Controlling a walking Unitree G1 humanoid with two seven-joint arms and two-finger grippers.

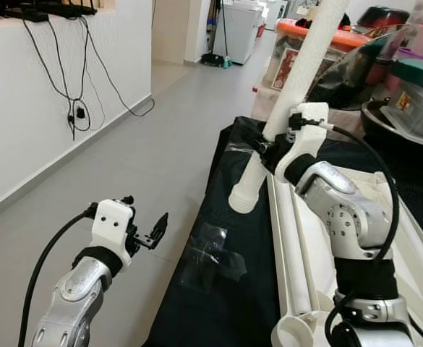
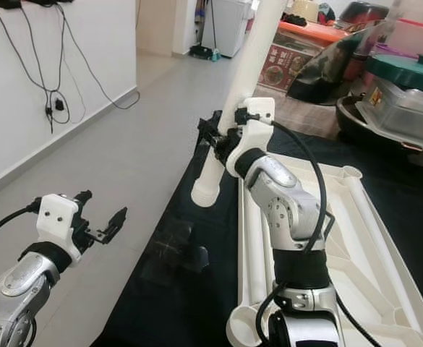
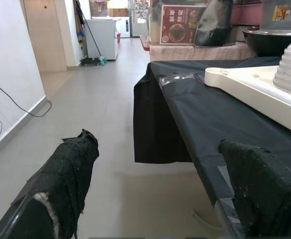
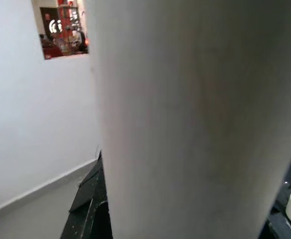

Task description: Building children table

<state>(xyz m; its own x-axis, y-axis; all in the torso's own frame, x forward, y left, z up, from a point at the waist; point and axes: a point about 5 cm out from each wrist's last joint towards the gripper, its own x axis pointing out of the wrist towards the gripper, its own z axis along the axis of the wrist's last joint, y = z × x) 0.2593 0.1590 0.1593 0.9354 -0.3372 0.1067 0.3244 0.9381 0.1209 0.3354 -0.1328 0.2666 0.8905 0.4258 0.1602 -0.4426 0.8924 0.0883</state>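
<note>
The black-draped desk carries a white plastic upturned child's tabletop, rigid and light. Above its far left corner the right gripper, jaws clamped, grips a long white plastic leg low, near the threaded end: smooth, slippery. The left gripper waits with jaws spread, empty.

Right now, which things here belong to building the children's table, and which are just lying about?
Job:
- white table leg, gripped by the right gripper
- upturned white tabletop on the black cloth
- left gripper, open, beside the table

Lying about:
- wall cables
- storage boxes
- black bowl
</note>
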